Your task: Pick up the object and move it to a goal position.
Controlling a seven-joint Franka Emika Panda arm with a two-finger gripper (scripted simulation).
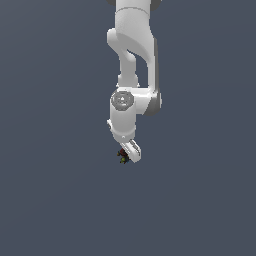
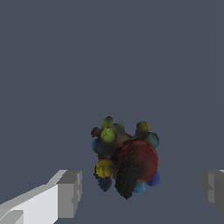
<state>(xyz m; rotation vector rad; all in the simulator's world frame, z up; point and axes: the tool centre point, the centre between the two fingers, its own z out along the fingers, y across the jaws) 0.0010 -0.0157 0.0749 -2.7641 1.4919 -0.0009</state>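
I'm at the reach-and-grasp step: gripper [image 2: 141,189] is spread wide with the object [image 2: 125,157] sitting between the fingers [image 2: 69,193], probably not touching yet, so next I'd settle lower if needed, squeeze, then lift toward the goal.

Arm [image 1: 131,75] reaching down from the exterior view's top centre, gripper [image 1: 129,154] at its lower end, object [image 1: 122,155] just at the gripper's tip on the exterior view's left, between the fingers [image 2: 65,194], touching neither
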